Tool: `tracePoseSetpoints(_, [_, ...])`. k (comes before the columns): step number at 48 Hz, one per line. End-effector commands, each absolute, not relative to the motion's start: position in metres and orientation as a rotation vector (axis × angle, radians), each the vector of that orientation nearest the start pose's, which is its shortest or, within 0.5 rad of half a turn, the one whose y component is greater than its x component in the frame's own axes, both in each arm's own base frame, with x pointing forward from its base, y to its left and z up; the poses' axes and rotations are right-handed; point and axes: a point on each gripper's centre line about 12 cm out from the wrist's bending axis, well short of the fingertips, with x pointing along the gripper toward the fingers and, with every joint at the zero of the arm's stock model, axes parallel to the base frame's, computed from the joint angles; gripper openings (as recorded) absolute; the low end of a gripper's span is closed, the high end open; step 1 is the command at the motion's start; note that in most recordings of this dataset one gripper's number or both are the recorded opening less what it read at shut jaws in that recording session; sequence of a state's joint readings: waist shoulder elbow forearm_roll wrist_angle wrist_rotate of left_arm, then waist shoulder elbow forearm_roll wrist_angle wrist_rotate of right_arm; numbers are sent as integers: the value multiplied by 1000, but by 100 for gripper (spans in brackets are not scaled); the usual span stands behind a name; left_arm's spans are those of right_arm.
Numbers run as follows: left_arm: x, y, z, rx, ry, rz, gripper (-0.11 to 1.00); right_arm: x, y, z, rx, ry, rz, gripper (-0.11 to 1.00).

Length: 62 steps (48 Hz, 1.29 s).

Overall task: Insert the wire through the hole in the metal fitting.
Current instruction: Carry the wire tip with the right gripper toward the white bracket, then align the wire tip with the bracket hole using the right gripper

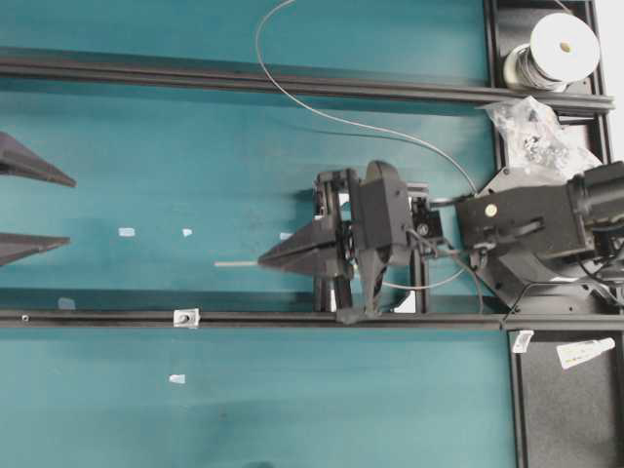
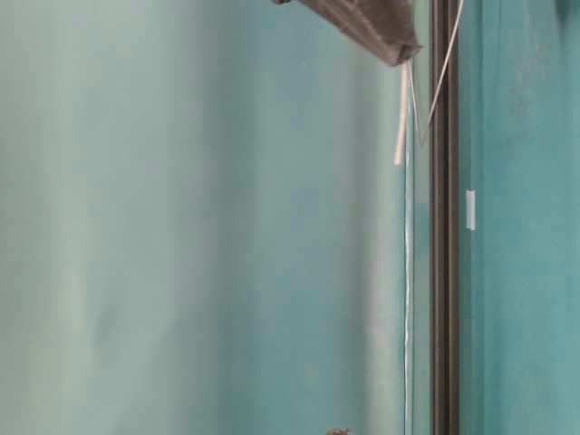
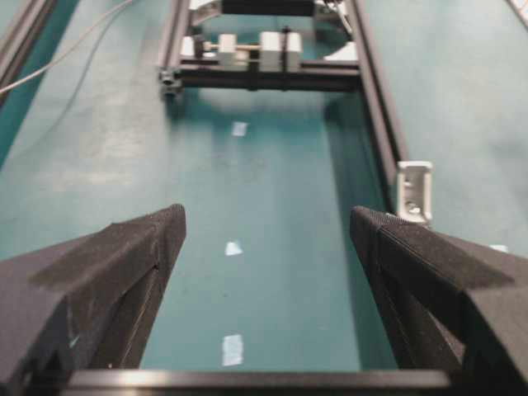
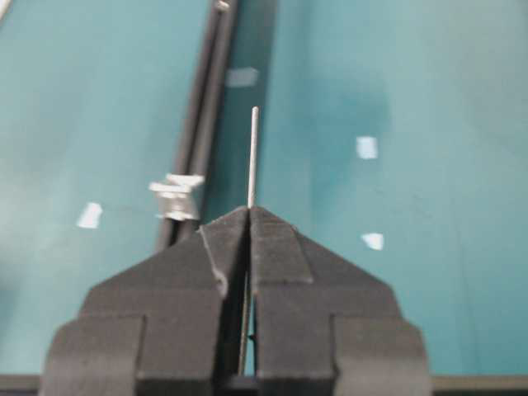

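Your left claw hung spread wide over the teal desk. The metal fitting sat on the black rail. To its right, your right claw pinched the wire, its tip pointing left.

A teal table fills the views, matte, with soft glare and faint shadows. Two black rails cross it lengthwise, a white bracket sits against one, and small pale tape scraps dot the surface between and below them. At the right end lie a spool, a clear plastic bag of small parts and a white tube on black pads.
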<state>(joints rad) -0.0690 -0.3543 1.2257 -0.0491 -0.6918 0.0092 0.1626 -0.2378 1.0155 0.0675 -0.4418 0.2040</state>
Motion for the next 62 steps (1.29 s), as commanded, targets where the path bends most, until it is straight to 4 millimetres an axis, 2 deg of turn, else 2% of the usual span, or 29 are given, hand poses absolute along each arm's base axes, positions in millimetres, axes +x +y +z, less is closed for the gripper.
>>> tracePoseSetpoints(1, [263, -20, 183, -22, 159, -54, 67, 312, 54, 184, 254, 311, 96, -1])
tracePoseSetpoints(18, [257, -28, 177, -52, 172, -82, 67, 318, 70, 142, 341, 290, -1, -1])
tracePoseSetpoints(40, [257, -36, 177, -50, 174, -114, 67, 311, 104, 134, 345, 305, -54, -1])
tracePoseSetpoints(45, [267, -40, 165, -46, 214, -119, 67, 311, 111, 131, 344, 315, -46, -1])
tracePoseSetpoints(53, [298, -54, 142, -41, 235, -145, 67, 312, 112, 130, 343, 318, -46, -1])
tracePoseSetpoints(62, [306, -65, 129, -41, 231, -173, 67, 309, 110, 124, 343, 340, -60, -1])
